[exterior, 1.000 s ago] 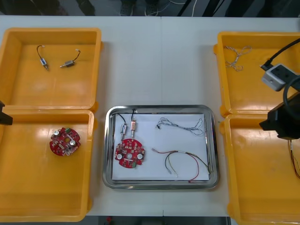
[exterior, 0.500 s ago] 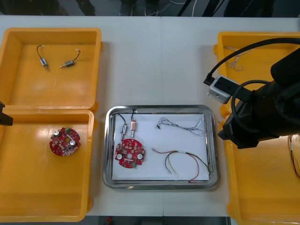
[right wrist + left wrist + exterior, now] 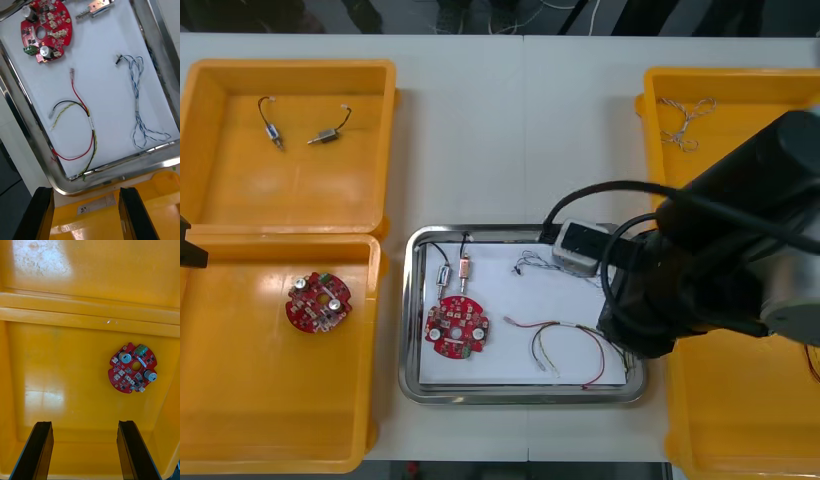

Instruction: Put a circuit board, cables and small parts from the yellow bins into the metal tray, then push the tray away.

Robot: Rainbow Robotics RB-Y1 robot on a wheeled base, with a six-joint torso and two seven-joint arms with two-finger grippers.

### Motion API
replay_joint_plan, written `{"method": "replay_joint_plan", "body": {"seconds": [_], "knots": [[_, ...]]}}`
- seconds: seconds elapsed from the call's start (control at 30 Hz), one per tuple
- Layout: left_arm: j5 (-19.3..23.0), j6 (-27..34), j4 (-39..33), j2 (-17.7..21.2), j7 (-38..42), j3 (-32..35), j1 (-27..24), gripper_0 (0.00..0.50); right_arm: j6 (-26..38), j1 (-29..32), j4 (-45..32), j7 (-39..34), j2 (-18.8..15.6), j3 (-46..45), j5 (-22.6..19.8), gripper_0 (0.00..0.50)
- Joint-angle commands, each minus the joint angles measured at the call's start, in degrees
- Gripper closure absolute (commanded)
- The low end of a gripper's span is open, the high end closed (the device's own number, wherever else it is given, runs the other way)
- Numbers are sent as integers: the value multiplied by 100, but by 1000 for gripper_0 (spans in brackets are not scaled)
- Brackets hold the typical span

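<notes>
Right gripper [image 3: 86, 195] has swung in beside the metal tray [image 3: 123, 175], fingers [image 3: 42, 212] apart.

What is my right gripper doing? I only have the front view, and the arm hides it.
Observer: The right gripper is open and holds nothing. It is above the right yellow bin, at its rim, just outside the metal tray.
Operator: Is the blue and white cable fully in the tray?
Observer: Yes, the twisted blue and white cable lies wholly on the tray's white inside, one end close to the rim nearest the gripper.
Operator: And the left gripper?
Observer: The left gripper is open above the left yellow bin, with a circuit board lying in it ahead of the gripper.
</notes>
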Motion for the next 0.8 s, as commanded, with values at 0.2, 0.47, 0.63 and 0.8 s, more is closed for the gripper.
{"method": "replay_joint_plan", "body": {"seconds": [0.2, 0.47, 0.63, 0.8], "knots": [[44, -59, -136, 256, -337, 139, 86, 0, -238, -640, 58, 734, 611, 1432, 957, 0], [44, -59, -136, 256, -337, 139, 86, 0, -387, -631, 216, 1358, 672, 2214, 1589, 0], [44, -59, -136, 256, -337, 139, 86, 0, -616, -631, 322, 1306, 690, 2689, 1932, 0], [44, -59, -136, 256, -337, 139, 86, 0, -800, -517, 629, 1262, 831, 2856, 1985, 0]]}}
